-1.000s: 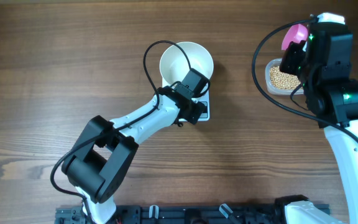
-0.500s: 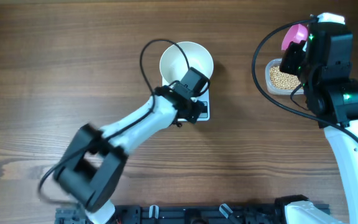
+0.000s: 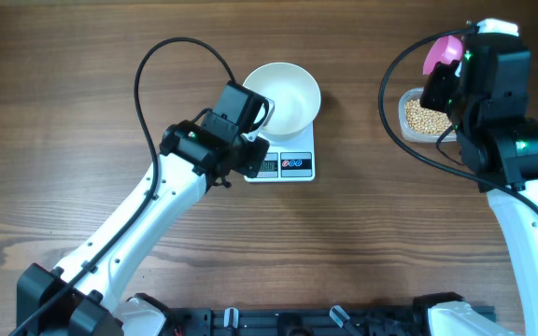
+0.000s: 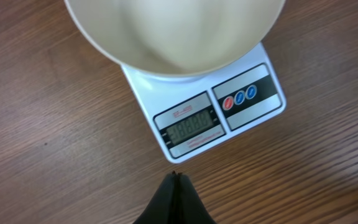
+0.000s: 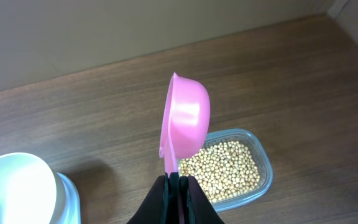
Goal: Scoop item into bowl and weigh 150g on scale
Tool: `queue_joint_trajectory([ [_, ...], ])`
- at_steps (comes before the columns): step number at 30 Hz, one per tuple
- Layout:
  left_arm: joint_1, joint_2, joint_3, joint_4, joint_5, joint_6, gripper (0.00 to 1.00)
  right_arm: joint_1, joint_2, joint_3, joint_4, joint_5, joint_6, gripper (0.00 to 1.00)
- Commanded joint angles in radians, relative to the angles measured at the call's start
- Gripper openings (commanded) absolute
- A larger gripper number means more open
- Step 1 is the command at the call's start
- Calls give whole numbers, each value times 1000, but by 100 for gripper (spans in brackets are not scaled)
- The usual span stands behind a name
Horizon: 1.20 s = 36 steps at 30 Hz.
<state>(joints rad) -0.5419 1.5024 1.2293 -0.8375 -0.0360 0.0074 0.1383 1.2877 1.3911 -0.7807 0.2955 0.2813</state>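
Note:
The white bowl (image 3: 282,96) stands on the white scale (image 3: 297,165) and looks empty; in the left wrist view the bowl (image 4: 173,31) overhangs the scale (image 4: 253,106), whose display is too faint to read. My left gripper (image 4: 176,176) is shut on nothing, above the wood just in front of the scale's left corner (image 3: 244,166). My right gripper (image 5: 178,180) is shut on the handle of a pink scoop (image 5: 185,118), held tipped on its side over the left end of a clear tub (image 5: 263,165) of tan beans (image 5: 225,171). The scoop (image 3: 442,53) shows from its back in the right wrist view.
The beans' tub (image 3: 420,116) sits at the right, a hand's width from the scale. The left arm's black cable (image 3: 171,47) loops above the table left of the bowl. Bare wood lies in front of the scale and at the far left.
My left arm has swung away from the scale's buttons to the left, uncovering the bowl and the display. The right arm and the scoop have not moved.

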Motion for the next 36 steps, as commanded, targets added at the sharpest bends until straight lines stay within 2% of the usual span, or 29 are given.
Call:
queue_joint_trajectory([
  [1,1,5,-2,12,20,24,4,-2,-2,9,14,-10,-20,4],
  [4,1,5,-2,10,16,50,4,-2,5,9,67,-28,-55,4],
  [9,1,5,-2,18,16,121,6,-2,50,9,157,-143,-299,4],
  [16,4,8,-2,16,16,121,4,-2,135,9,338,-170,-416,4],
  [19,16,21,-2,41,16,121,5,-2,194,9,432,-169,-417,4],
  [20,18,21,-2,44,16,120,9,-2,209,9,459,-164,-417,4],
  [21,18,21,-2,45,16,120,19,-2,212,9,479,-163,-417,4],
  [23,18,21,-2,45,16,120,100,-2,212,9,520,-162,-417,4],
  [32,18,21,-2,44,16,120,100,-2,211,12,541,-149,-380,4],
  [36,18,21,-2,44,16,120,100,-7,210,24,540,-252,-450,4],
])
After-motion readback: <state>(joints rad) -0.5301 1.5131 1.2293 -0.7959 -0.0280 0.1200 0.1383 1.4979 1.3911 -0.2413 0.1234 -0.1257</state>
